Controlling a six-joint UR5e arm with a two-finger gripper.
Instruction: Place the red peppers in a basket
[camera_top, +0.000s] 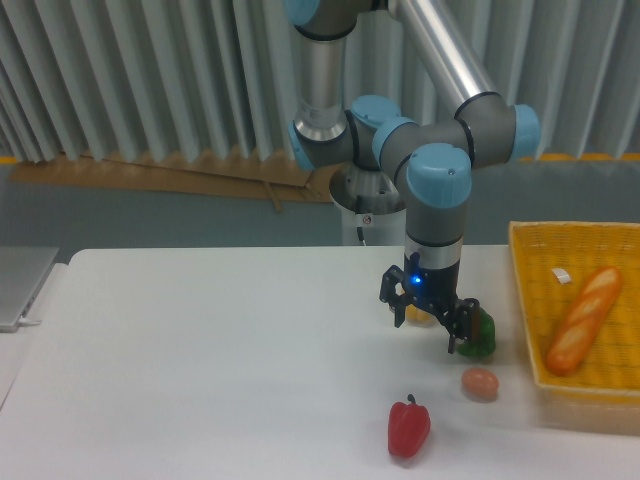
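The red pepper (408, 428) lies on the white table near the front edge, glossy, with a short dark stem pointing up. The yellow woven basket (528, 300) stands at the right edge of the table, with a small white tag inside. My gripper (428, 322) hangs above the table behind the red pepper, a little to its right, and well left of the basket. Its fingers (458, 335) are spread apart and hold nothing.
A baguette (585, 318) lies in the basket. A green pepper (478, 335) sits just right of the gripper, a yellow pepper (420, 316) is partly hidden behind it, and a brown egg (480, 382) lies in front. A grey object (20, 285) rests at the table's left edge.
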